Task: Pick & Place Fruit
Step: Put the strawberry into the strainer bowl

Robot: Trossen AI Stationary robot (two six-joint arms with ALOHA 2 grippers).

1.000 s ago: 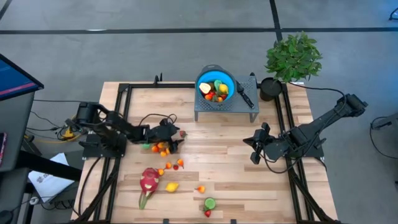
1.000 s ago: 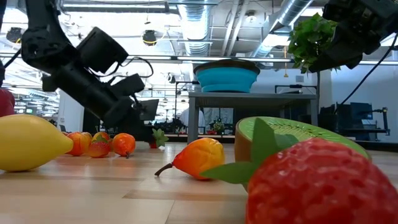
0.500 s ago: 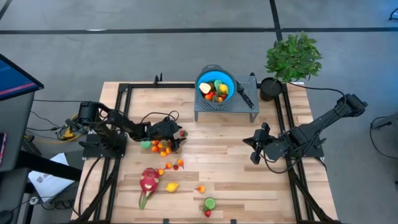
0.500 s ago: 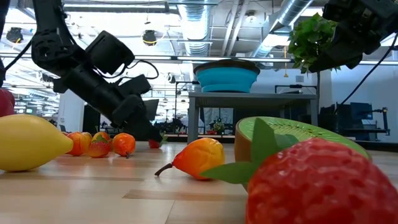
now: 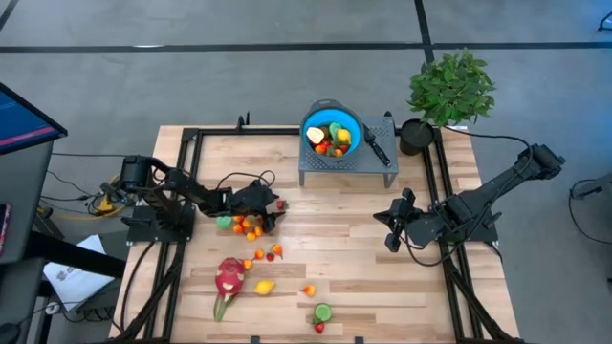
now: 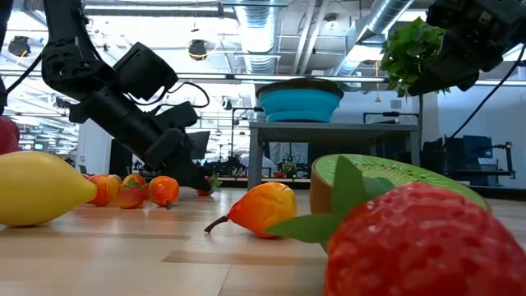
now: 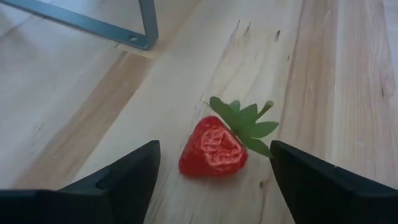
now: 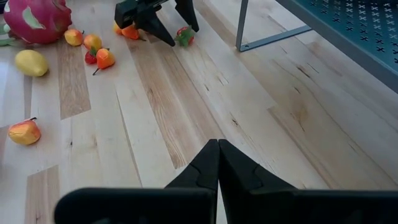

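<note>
Risk: the strawberry is small, rounded and lies loose on the surface, so it may roll or squirt out sideways if the fingers close off-centre or catch its green leaves first. A descent that is too deep would drive the fingertips into the wood. The cluster of other small fruit lies just beside the claw and could be knocked.

Left claw: spread wide, low over the surface, holding nothing. The strawberry sits between its two fingers, just ahead of the tips, not visibly touching either.

Right claw: pressed together, empty, well apart from the fruit, waiting above bare wood.
</note>
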